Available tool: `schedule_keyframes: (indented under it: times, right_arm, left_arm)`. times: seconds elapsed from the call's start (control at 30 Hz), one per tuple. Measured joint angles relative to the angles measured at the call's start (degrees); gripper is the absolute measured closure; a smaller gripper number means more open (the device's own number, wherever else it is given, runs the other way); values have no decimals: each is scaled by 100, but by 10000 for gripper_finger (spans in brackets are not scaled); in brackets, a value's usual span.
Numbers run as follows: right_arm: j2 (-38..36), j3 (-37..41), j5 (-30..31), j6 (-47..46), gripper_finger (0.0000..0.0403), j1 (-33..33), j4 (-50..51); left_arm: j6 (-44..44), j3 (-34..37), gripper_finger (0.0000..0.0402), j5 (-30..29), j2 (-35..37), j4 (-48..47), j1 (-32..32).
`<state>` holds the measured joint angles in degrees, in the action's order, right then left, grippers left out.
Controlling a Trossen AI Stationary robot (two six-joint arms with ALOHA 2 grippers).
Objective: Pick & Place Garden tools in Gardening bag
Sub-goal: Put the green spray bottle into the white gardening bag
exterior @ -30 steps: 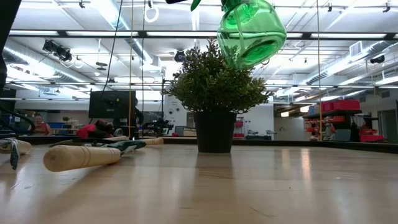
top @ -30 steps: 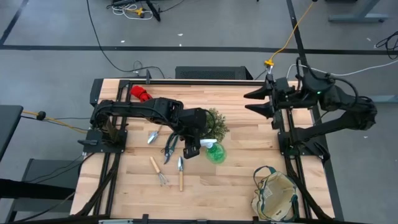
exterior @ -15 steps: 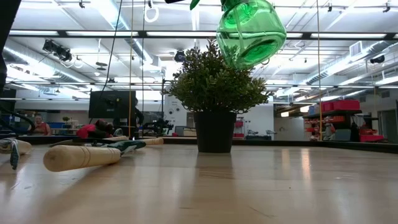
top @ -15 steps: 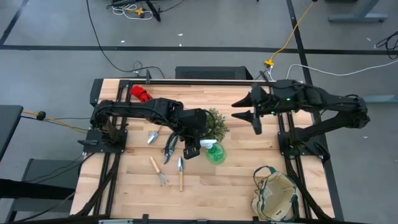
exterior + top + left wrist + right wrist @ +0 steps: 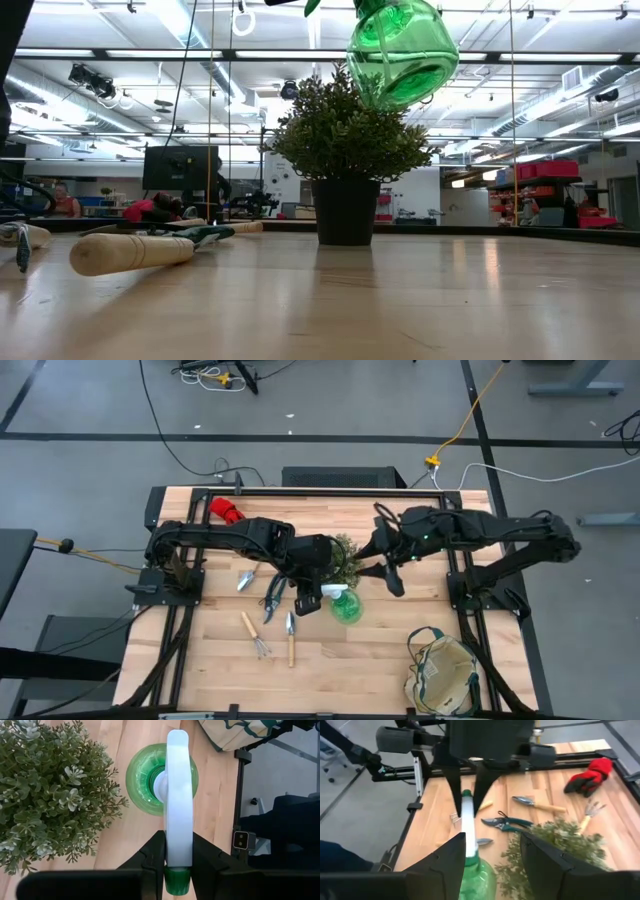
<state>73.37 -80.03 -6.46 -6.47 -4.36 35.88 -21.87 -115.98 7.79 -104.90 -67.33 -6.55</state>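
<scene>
My left gripper (image 5: 318,598) is shut on a green spray bottle (image 5: 347,607) with a white spray head (image 5: 179,795), held in the air beside the potted plant (image 5: 345,560). The low view shows the bottle (image 5: 403,50) high above the tabletop. My right gripper (image 5: 380,568) is open at the plant's right. In its wrist view its fingers (image 5: 445,865) stand on either side of the bottle (image 5: 477,877), apart from it. The beige bag (image 5: 440,672) stands at the near right corner. Trowels (image 5: 247,578), shears (image 5: 272,595) and a hand rake (image 5: 256,636) lie flat on the table. Red gloves (image 5: 226,510) lie at the far left. My left gripper pinches the white spray head between its two fingers (image 5: 155,855), on its two flat sides near the green nozzle end (image 5: 177,879). The fingers come from above, pointing down, as the right wrist view shows (image 5: 454,785). The bottle hangs below them, a little tilted, clear of the table.
The bushy plant in its dark pot (image 5: 345,210) stands mid-table between both grippers. A second trowel (image 5: 291,632) lies near the rake. A wooden handle (image 5: 130,250) lies in the foreground of the low view. Bare wood lies between bottle and bag.
My right gripper has swung from the table's far right edge toward the plant and the bottle, tipping down, and stays open. My left gripper and the bottle have kept still.
</scene>
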Motion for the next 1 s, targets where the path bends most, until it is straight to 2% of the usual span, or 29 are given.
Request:
schedule_keyframes:
  times: [0.37,0.5,1.0]
  right_arm:
    - [462,0,-93,148,213,-265,-439]
    - [674,0,-376,133,213,-304,-605]
    - [1085,0,-321,205,213,-352,-904]
  left_arm:
    - [33,0,331,-6,0,-20,0]
    - [42,0,330,-5,0,-24,0]
    - [39,0,333,-2,0,-26,0]
